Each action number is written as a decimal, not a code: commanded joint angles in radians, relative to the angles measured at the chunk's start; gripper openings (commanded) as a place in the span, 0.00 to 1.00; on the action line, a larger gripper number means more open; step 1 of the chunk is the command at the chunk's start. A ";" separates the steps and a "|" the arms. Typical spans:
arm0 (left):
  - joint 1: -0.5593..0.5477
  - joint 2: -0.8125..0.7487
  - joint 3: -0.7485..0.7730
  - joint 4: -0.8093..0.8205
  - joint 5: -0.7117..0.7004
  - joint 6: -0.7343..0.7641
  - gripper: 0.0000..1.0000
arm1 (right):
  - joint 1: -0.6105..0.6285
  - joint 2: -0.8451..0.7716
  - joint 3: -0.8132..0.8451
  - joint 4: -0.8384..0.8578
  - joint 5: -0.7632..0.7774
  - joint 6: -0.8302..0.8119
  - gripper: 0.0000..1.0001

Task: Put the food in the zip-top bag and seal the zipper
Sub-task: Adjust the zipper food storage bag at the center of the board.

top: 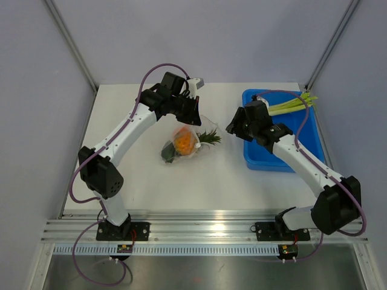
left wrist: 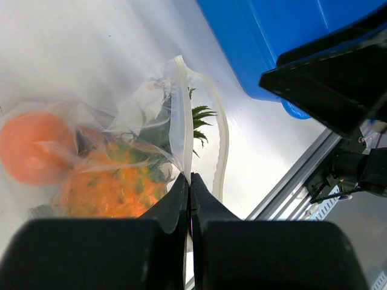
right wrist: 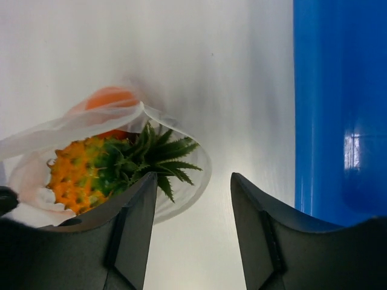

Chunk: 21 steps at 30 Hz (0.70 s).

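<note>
A bag lies near the middle of the table, its mouth turned to the right, with a pineapple inside whose leaves point toward that mouth and a round piece tucked in beside it. To the right, at the table's far right part, sits a bin with stalks lying across its far end. The left gripper is at the bag's far edge, and the right gripper hangs between bag and bin.
</note>
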 commanded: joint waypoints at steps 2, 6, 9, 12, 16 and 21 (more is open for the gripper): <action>-0.001 -0.032 0.009 0.044 -0.002 0.013 0.00 | 0.003 0.070 -0.021 0.000 -0.100 -0.014 0.56; -0.001 -0.035 0.009 0.043 -0.004 0.014 0.00 | 0.003 0.116 -0.039 0.042 -0.164 -0.002 0.51; -0.001 -0.037 0.007 0.041 -0.008 0.019 0.00 | 0.003 0.145 -0.042 0.051 -0.166 0.003 0.50; -0.001 -0.038 0.006 0.040 -0.011 0.022 0.00 | 0.003 0.169 -0.047 0.072 -0.169 0.012 0.46; -0.001 -0.044 -0.002 0.041 -0.008 0.024 0.00 | 0.005 0.205 -0.044 0.100 -0.184 0.023 0.42; 0.001 -0.057 -0.011 0.044 -0.007 0.025 0.00 | 0.003 0.255 -0.001 0.128 -0.217 0.026 0.22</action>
